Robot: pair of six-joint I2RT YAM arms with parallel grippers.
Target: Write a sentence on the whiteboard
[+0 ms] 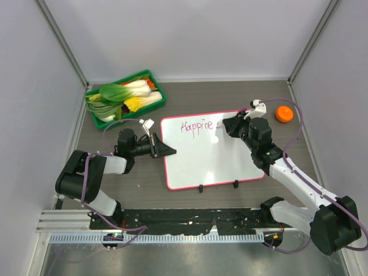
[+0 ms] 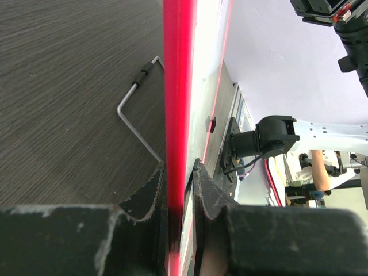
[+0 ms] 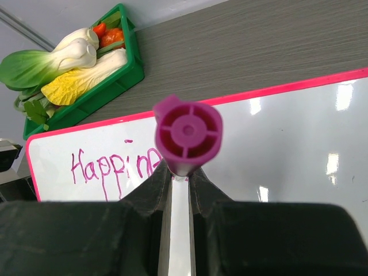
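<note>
Farthest left, a green tray (image 1: 144, 111) of glossy leafy vegetables (image 1: 123, 95) sits on the dark wood-grain table (image 1: 138, 178); we take it to be no part of the job. Next, our left gripper (image 1: 171, 152) has its matte black jaws pinched on the left edge of the whiteboard (image 1: 213, 164). In the wrist view the board's thin pink-red frame runs straight up between them. The whiteboard lies mid-table between our two arms, a glossy white rectangle with rounded corners and two small black feet at its near edge. Along its top left runs the sentence (image 1: 195, 125), thin magenta handwriting that reads as far as "Happine". We judge the writing barely begun, with most of the board bare and the remaining words yet to come. Our right gripper (image 1: 226, 124) is clamped around a marker (image 3: 187, 133), with a white barrel and a round ribbed purple end, at the end of the lettering. Farthest right rests a small orange object (image 1: 283, 114).
</note>
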